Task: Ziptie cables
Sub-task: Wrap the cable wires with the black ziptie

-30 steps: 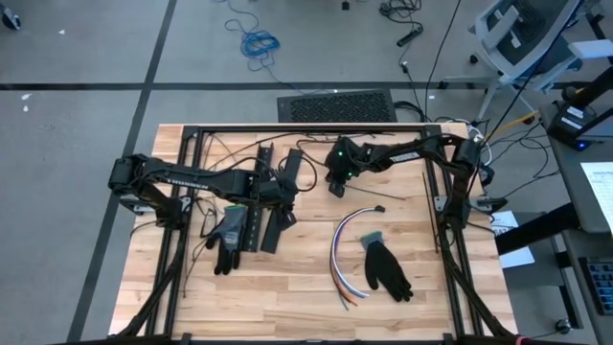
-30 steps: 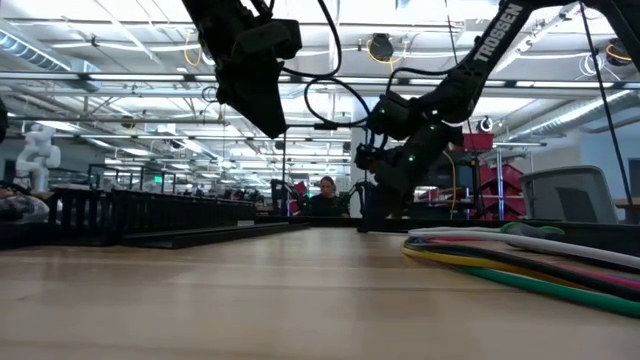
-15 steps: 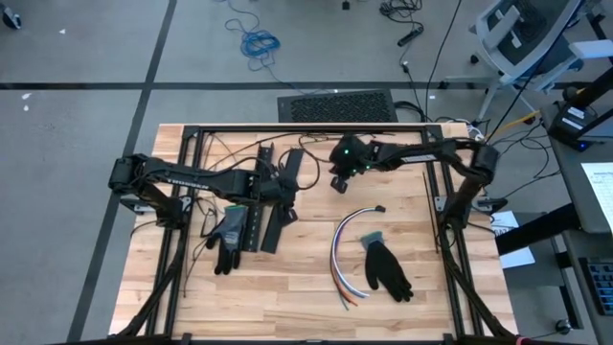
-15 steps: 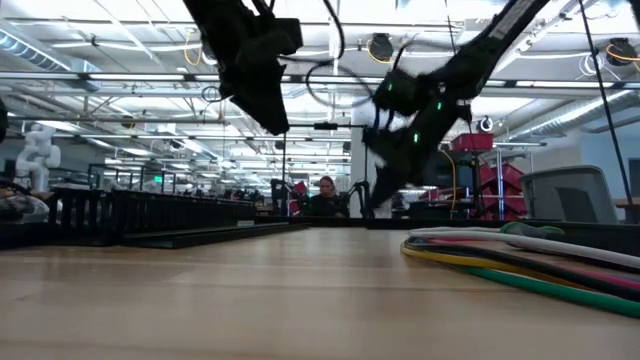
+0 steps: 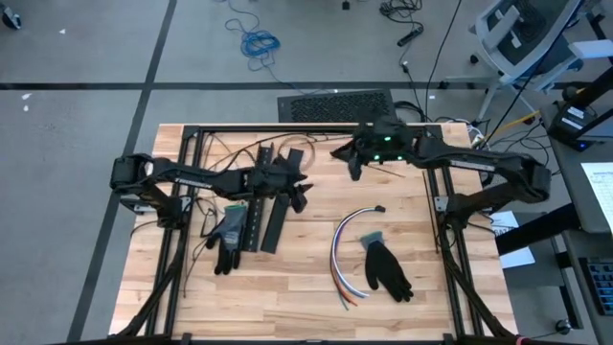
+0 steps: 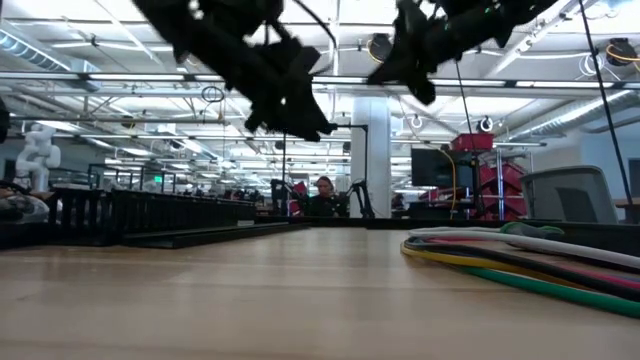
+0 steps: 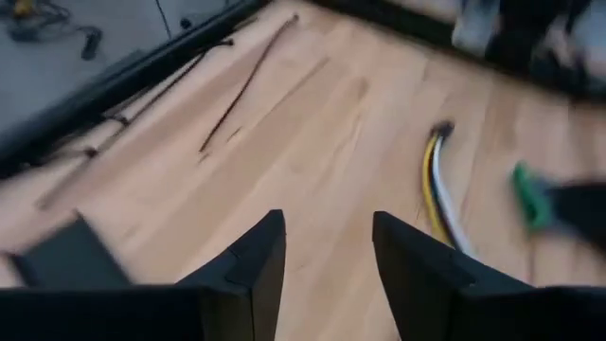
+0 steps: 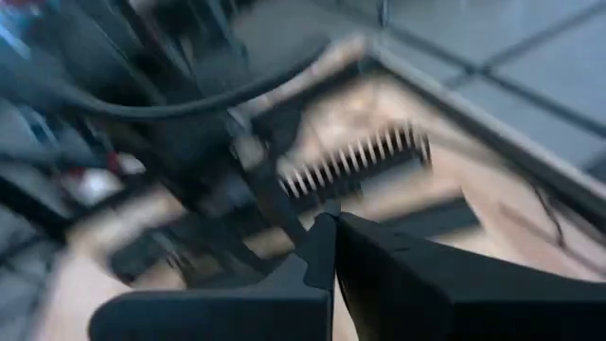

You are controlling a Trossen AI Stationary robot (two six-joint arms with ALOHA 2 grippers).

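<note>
The right gripper (image 5: 351, 159) is hanging in the air over the far middle of the table (image 5: 306, 287), its fingers (image 8: 327, 248) pressed together; whether anything thin is pinched between them cannot be told. The left gripper (image 5: 299, 195) is hovering to its left, above bare wood just right of the black strips, with its fingers (image 7: 260, 260) standing apart and nothing between them. Nearer the front, the cables (image 5: 345, 251) are lying loose on the wood in a curved bundle, well apart from both grippers, with a dark work glove (image 5: 387, 268) just beside them and another glove (image 5: 228, 238) over on the left. The strands are white, grey, orange, blue and green, spreading at the near end. Judging by this, the tying step is not yet begun; the next move probably calls for bringing the two grippers together in the air.
</note>
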